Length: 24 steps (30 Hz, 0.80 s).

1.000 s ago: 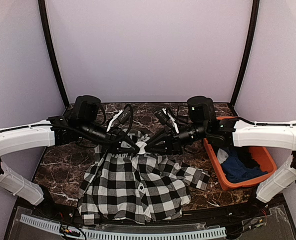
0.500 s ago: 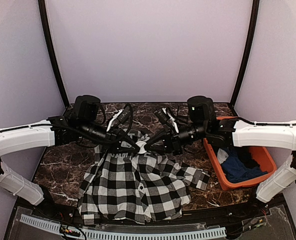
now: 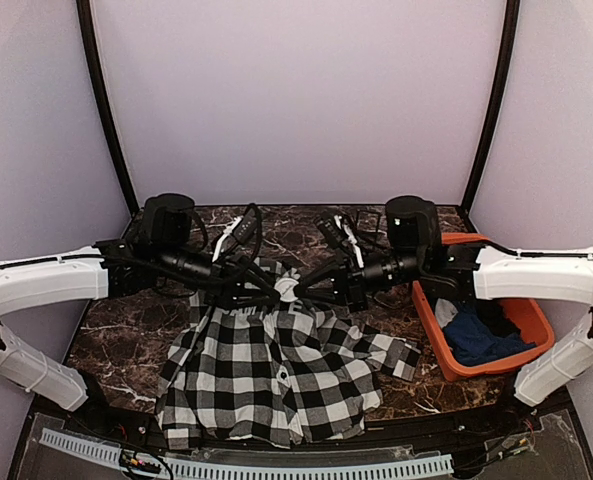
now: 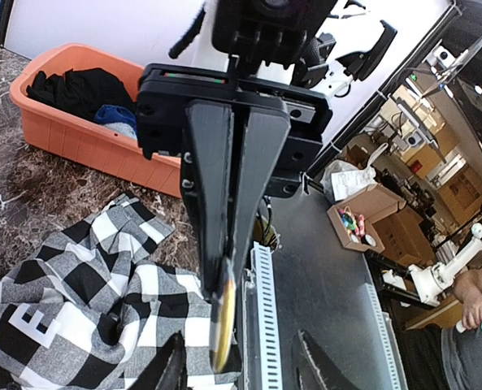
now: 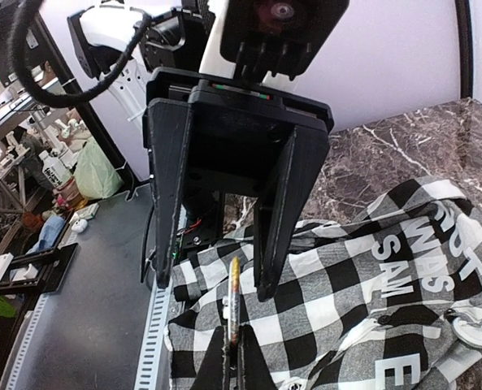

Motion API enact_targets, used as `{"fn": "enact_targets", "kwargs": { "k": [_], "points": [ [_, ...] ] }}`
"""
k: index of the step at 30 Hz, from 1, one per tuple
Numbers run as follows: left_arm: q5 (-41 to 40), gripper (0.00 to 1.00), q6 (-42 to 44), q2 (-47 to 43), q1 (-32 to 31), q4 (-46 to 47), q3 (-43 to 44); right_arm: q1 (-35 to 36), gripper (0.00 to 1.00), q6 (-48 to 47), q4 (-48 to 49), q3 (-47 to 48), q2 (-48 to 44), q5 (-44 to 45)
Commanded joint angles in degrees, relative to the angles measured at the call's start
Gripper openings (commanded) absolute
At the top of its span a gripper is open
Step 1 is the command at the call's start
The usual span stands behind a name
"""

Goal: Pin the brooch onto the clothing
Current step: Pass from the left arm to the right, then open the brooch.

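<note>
The right jaws pinch the brooch (image 5: 234,296) edge-on, mid-frame above the checked shirt (image 3: 276,375). The left jaws (facing them) stand apart, empty.

Left white-shelled arm (image 3: 46,280): reaching inward, black two-finger gripper (image 5: 214,280) parted wide. Right white-shelled arm (image 3: 536,272): reaching inward, black two-finger gripper (image 4: 229,325) pressed closed, tip-to-tip opposite.

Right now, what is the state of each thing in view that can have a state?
left gripper: open
right gripper: shut on the brooch
brooch: held edge-on above the checked shirt
checked shirt: lying rumpled on the table, lettering up
orange bin: holding dark clothes
</note>
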Motion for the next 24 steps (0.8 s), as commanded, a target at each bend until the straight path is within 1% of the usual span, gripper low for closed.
{"fn": "enact_targets", "kwargs": {
  "k": [1, 3, 13, 19, 24],
  "points": [
    [0.4, 0.43, -7.4, -2.2, 0.6, 10.6, -3.8, 0.1, 0.0, -0.2, 6.9, -3.5, -4.2, 5.9],
    [0.3, 0.39, -9.7, -1.8, 0.6, 13.8, -5.0, 0.3, 0.0, -0.4, 7.5, -4.2, -4.9, 8.0],
    [-6.7, 0.38, -16.4, -1.3, 1.9, 23.5, -7.9, 2.0, 0.0, -2.6, 10.7, -7.4, -8.0, 13.0],
    [-3.8, 0.39, -22.6, 2.4, 2.4, 31.2, -7.6, 3.5, 0.0, -4.5, 10.3, -7.5, -8.7, 16.2],
    [-2.4, 0.38, -25.8, 4.3, 2.4, 33.9, -7.0, 4.3, 0.0, -5.3, 9.7, -7.5, -9.1, 19.4]
  ]
}}
